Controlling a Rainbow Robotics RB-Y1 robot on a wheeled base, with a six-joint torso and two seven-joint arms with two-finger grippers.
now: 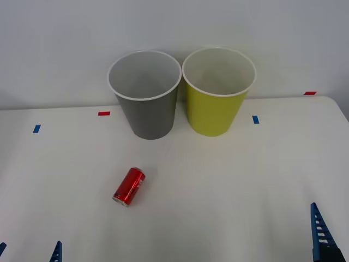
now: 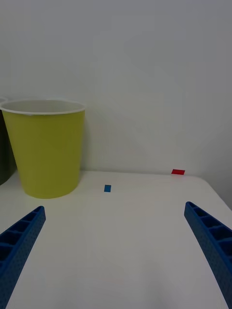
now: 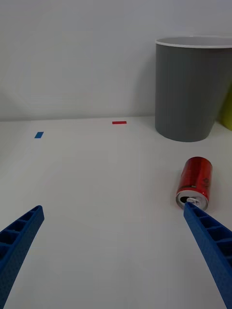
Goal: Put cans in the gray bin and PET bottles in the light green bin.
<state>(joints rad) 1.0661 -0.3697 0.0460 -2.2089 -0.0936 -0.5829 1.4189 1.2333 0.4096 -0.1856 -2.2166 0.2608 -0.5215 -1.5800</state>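
Observation:
A small red can [image 1: 130,186] lies on its side on the white table [image 1: 229,180], in front of the gray bin [image 1: 146,109]. The light green bin [image 1: 214,109] stands upright right beside the gray one, at the back against the wall. My left gripper [image 3: 113,210] is open low over the table's front left. The can [image 3: 195,181] lies just ahead of one of its fingers [image 3: 208,236], silver end toward it. My right gripper [image 2: 113,212] is open at the front right, facing the wall right of the light green bin [image 2: 47,149], with nothing between its fingers. PET bottles are out of view.
Small tape marks sit on the table: red [image 1: 103,113] and blue [image 1: 36,129] at the left, blue [image 1: 255,119] and red [image 1: 310,93] at the right. A white wall rises right behind the bins. The table's right edge [image 1: 341,112] runs past the right arm.

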